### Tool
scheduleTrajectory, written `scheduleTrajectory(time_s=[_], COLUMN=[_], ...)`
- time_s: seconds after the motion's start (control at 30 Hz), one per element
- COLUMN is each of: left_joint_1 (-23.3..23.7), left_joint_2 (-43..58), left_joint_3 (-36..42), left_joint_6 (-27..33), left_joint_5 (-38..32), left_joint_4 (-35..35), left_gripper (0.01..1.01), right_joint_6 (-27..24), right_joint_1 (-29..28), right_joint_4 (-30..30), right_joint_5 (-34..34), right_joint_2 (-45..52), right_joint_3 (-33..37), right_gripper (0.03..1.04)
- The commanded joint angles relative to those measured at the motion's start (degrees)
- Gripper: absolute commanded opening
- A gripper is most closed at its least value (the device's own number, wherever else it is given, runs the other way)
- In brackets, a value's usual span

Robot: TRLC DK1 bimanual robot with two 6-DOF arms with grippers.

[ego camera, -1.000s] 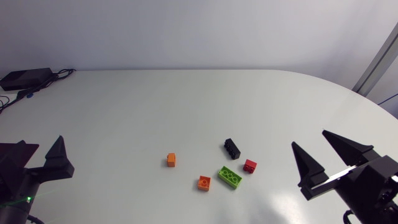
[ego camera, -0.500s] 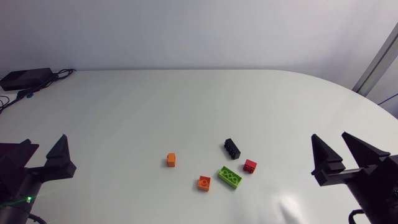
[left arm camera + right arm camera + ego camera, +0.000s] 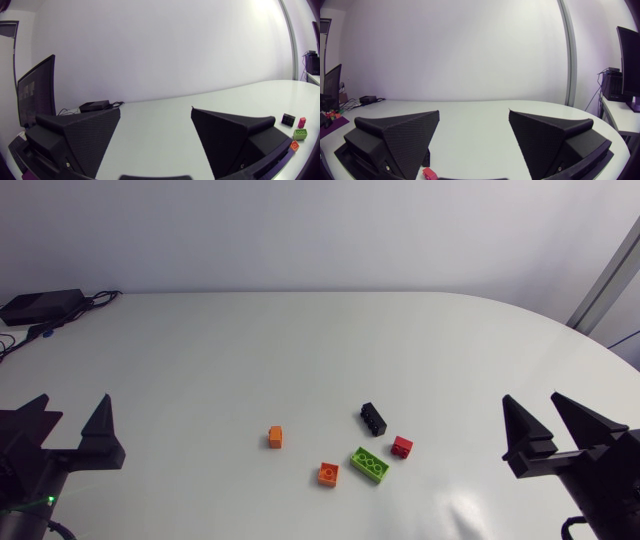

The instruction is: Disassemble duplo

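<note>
Five loose bricks lie apart on the white table (image 3: 300,350) around the centre: a small orange brick (image 3: 275,437), a second orange brick (image 3: 328,473), a green two-by-four brick (image 3: 371,465), a red brick (image 3: 402,446) and a black brick (image 3: 374,418). None is stacked on another. My left gripper (image 3: 74,405) stands open at the near left, far from them. My right gripper (image 3: 532,402) stands open at the near right. The left wrist view shows its open gripper (image 3: 155,110) with the black brick (image 3: 288,119), red brick (image 3: 302,122) and green brick (image 3: 300,133) beyond one finger. In the right wrist view the red brick (image 3: 431,173) lies below the open gripper (image 3: 474,112).
A black power box (image 3: 40,305) with cables sits at the far left corner of the table. The table's rounded edge curves past my right arm at the far right.
My right gripper has drawn back to the right, away from the bricks, and then held still. My left gripper has shifted slightly. The bricks have not moved.
</note>
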Motion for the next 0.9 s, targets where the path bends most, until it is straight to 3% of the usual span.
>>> scheduleTrajectory(time_s=[0.0,0.53,0.73,0.87], left_joint_1=[1.7,-0.6,-0.7,-1.2], left_joint_2=[0.5,1.1,1.8,2.7], left_joint_3=[-1.4,-1.4,-1.4,-1.4], left_joint_6=[0.6,-7.8,1.6,3.7], left_joint_5=[0.5,1.6,1.7,4.8], left_joint_4=[0.7,0.6,0.5,0.2], left_gripper=[0.984,0.984,0.984,0.984], right_joint_6=[2.0,2.9,0.5,-1.9], right_joint_1=[-2.7,-0.6,-0.7,-1.5], right_joint_4=[-0.8,-0.7,-0.8,-0.8], right_joint_5=[-0.3,0.3,0.9,2.6], right_joint_2=[-0.5,-0.5,-0.6,-0.5], right_joint_3=[-2.3,-2.3,-2.3,-2.3], right_gripper=[1.00,1.00,1.00,1.00])
